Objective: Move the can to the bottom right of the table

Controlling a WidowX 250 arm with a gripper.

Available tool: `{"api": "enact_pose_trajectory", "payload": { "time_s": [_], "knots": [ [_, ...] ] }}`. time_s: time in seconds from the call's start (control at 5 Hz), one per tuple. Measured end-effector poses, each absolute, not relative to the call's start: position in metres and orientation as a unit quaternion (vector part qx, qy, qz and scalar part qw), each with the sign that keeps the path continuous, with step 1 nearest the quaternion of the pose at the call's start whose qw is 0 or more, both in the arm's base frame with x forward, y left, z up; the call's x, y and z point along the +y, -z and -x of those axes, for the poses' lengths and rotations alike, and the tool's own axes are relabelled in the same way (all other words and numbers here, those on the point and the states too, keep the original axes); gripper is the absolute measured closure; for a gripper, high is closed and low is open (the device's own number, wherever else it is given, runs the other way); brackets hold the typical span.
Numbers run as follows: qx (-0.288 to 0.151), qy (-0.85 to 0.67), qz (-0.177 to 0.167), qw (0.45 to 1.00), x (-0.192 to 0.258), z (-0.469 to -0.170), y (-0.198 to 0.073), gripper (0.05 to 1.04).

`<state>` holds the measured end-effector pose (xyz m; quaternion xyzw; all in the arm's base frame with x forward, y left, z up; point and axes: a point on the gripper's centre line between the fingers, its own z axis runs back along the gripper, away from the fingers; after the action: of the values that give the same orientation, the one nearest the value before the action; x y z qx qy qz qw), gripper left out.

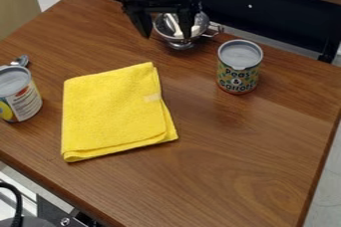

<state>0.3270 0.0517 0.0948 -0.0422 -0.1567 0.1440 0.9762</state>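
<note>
- Camera view: gripper (166, 35) spread, beyond the yellow cloth's (113, 111) far right corner
- Metal bowl (181, 43) past that same corner, seen between the fingers
- Patterned can (238, 74) upright, right of the cloth
- White-labelled can (24, 102) upright, left of the cloth
- Cloth folded flat on the worktop (233, 171)

The wood-grain bench (233, 171) supports a folded yellow cloth (113, 111) left of centre, a white-labelled can (23, 99) at left beside a metal utensil (21, 60), a metal bowl (162, 24) near the far edge, and a green-patterned can (238, 74) at right.
</note>
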Motion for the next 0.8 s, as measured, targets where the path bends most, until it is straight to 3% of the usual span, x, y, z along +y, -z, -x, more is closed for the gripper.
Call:
{"api": "enact_pose_trajectory", "payload": {
  "time_s": [0.2,0.4,0.8],
  "knots": [
    [-0.143,-0.146,0.043,0.978,0.05,-0.325,-0.086,0.086],
    [-0.138,-0.111,0.01,0.984,0.032,-0.34,-0.078,0.086],
    [-0.194,-0.005,0.01,0.981,0.002,-0.366,-0.08,0.086]
  ]
}}
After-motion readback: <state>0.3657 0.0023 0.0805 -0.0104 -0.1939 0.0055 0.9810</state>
